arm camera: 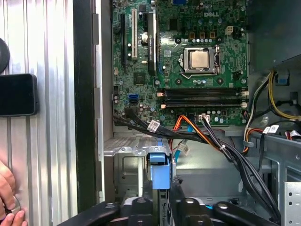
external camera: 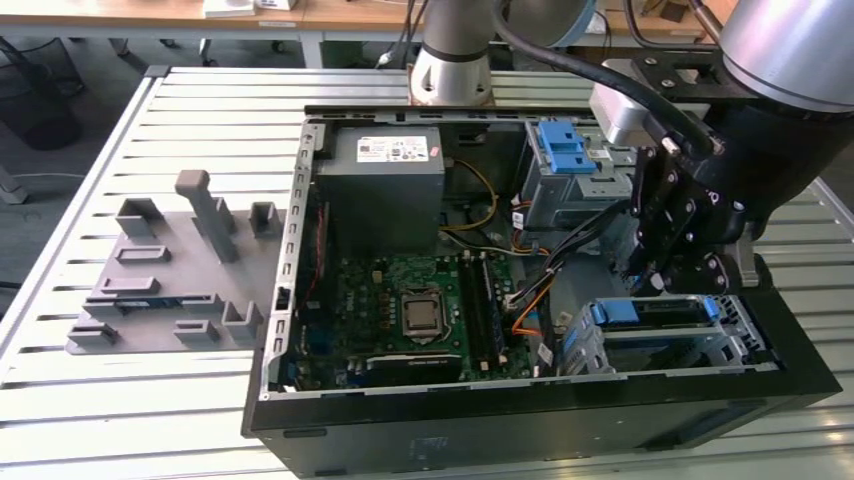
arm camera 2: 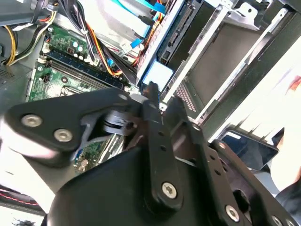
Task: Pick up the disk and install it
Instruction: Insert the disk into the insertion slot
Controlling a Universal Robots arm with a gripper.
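Observation:
The disk [external camera: 654, 312] stands on edge in the grey drive cage [external camera: 741, 345] at the case's front corner, on the exterior view's right; its blue carrier frame faces up. My gripper [external camera: 674, 285] hangs straight over it, touching its top. In the first wrist view the two black fingers [arm camera: 147, 190] flank the blue carrier end of the disk [arm camera: 159, 170] and are still closing, so the gripper [arm camera: 160, 186] is not yet shut on it. In the second wrist view the gripper [arm camera 2: 162, 96] has its tips against the pale blue end of the disk [arm camera 2: 157, 75]. The disk's body is hidden inside the cage.
The open case holds a green motherboard [external camera: 414, 300], a grey power supply [external camera: 387, 185] and a second cage with a blue latch [external camera: 567, 150]. Cable bundles [arm camera: 221, 146] run close past the cage. A grey fixture [external camera: 174, 270] sits on the slatted table. A hand [arm camera: 7, 197] and a dark phone [arm camera: 18, 94] lie beside the case.

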